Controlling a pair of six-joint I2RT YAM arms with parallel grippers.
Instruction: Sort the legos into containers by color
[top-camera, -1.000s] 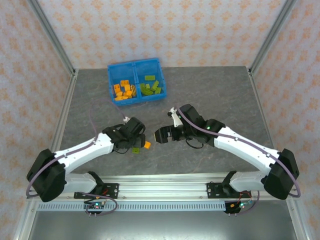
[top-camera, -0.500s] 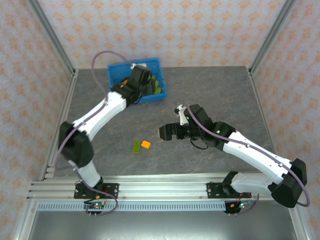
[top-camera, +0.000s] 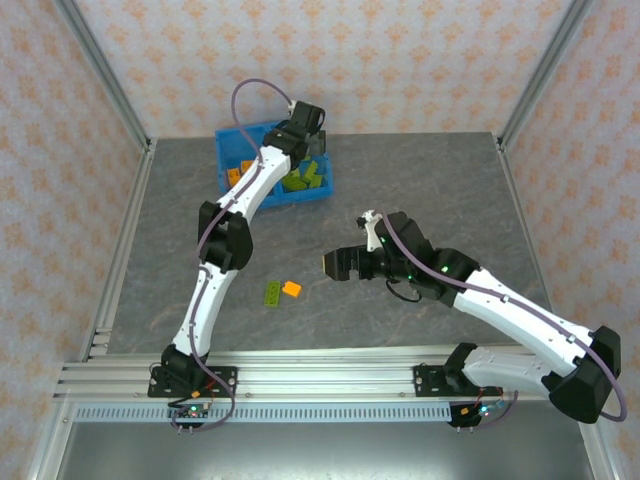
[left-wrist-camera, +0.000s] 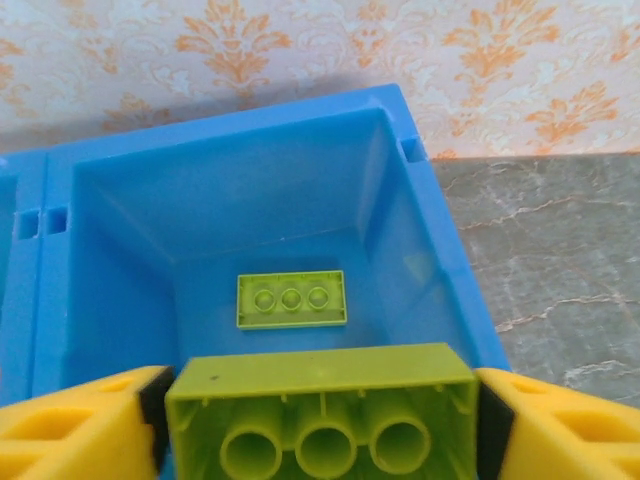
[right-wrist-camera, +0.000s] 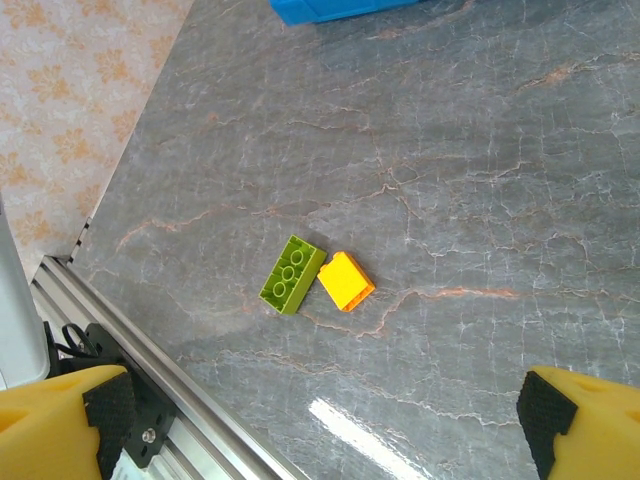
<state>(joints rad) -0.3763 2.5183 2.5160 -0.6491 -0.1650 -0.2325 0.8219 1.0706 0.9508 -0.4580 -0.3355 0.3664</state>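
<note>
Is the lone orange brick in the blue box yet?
Out: the orange brick lies on the table beside a green brick.

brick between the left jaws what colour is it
Lime green; the brick shows best in the left wrist view.

Looking like a robotics lab test cell, not a home or kitchen. Showing 2 white arms (top-camera: 500, 300) bolted to a slotted aluminium rail (top-camera: 320, 375) at 6 o'clock, reaching over a grey stone-look table (top-camera: 450, 180). Being fenced by bare aluminium posts (top-camera: 105, 70) at 10 and 2 o'clock, with orange-patterned wallpaper panels (top-camera: 400, 60) standing in as walls. Holding only staged props: a blue bin (top-camera: 221, 160) at 12 o'clock, toy bricks (top-camera: 291, 288) lying near centre.
</note>
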